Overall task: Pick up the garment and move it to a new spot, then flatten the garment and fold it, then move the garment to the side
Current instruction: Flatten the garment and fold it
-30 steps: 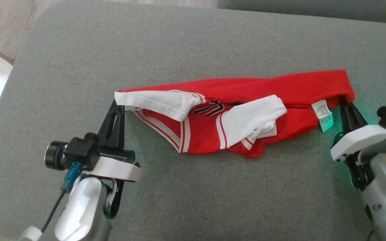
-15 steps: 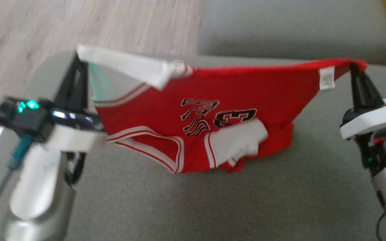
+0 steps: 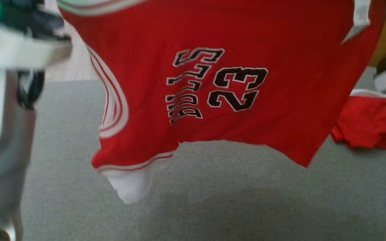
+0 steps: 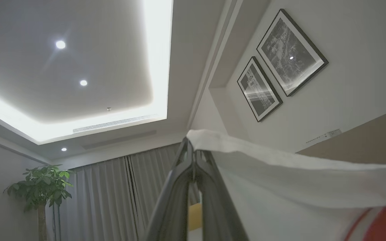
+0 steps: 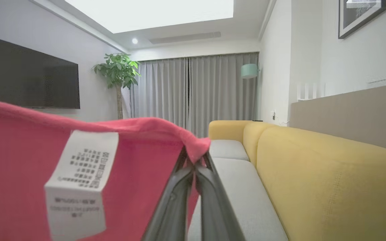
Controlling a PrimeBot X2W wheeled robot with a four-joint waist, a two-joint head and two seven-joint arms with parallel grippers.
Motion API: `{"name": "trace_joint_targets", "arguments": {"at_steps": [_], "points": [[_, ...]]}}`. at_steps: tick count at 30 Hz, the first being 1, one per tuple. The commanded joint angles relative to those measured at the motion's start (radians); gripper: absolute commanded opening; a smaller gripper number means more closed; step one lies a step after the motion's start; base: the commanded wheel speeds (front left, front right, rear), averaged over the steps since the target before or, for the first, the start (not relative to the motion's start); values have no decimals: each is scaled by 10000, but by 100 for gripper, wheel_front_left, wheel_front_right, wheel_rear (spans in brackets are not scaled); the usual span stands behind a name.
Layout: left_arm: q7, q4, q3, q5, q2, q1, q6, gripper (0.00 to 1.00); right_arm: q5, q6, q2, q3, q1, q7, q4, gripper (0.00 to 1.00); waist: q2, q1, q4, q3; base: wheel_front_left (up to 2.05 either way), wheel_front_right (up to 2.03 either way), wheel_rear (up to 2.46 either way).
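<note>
Aloft, left claw (image 4: 193, 152) and right claw (image 5: 195, 162) pinch the jersey (image 3: 280, 113), screening the cushion (image 3: 230, 201) beside another red cloth (image 3: 370, 124)

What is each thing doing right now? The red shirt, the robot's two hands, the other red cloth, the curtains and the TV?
red shirt, held up, hanging spread
left gripper, shut on its white edge
right gripper, shut on its red edge
other red cloth, crumpled on the grey cushion
curtains, closed
TV, dark

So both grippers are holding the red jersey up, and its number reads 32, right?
No: the number on the jersey reads 23, not 32, as the head view shows. The left gripper and right gripper do hold it up.
</note>
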Motion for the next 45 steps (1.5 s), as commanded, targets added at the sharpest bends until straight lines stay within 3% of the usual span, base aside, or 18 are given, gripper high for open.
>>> {"name": "trace_joint_targets", "arguments": {"at_steps": [1, 6, 9, 15, 22, 27, 35, 45], "points": [[215, 244, 128, -80, 550, -854, -45, 0, -219, -7, 152, 162, -886, 379, -149, 0, 0, 2, -255, 378, 0, 0, 0], [1015, 2115, -643, -835, 828, -2396, -54, 0, -438, -7, 817, 581, -2585, 1391, 961, 0, 0, 2, -447, 1632, 0, 0, 0], [1008, 3129, -937, -1263, 813, -3679, -55, 0, -409, -7, 1126, 644, -3866, 1410, 1644, 0, 0, 2, -410, 2728, 0, 0, 0], [-509, 4858, -980, -1052, 659, -6102, -54, 0, -821, -7, 1424, 428, -6200, 14, 3254, 0, 0, 2, -276, 4126, 0, 0, 0], [-1038, 5629, -1149, -1107, 127, -7016, -53, 0, -1250, -7, 1206, 620, -7298, -1117, 4642, 0, 0, 2, 209, 4735, 0, 0, 0], [-1068, 5079, -1323, -1767, 32, -5947, -55, 0, -1124, -7, 909, 1110, -7051, -1513, 5527, 0, 0, 2, 648, 5153, 0, 0, 0], [-1071, 3368, -1807, -2646, 130, -2004, -56, 0, -229, -7, 514, 1817, -5130, -2070, 6325, 0, 0, 2, 1000, 4573, 0, 0, 0], [-1072, 1882, -2182, -2987, 763, 3116, -57, 0, 1417, -7, -303, 2669, -1120, -2406, 5070, 0, 0, 2, 762, 2799, 0, 0, 0]]}}
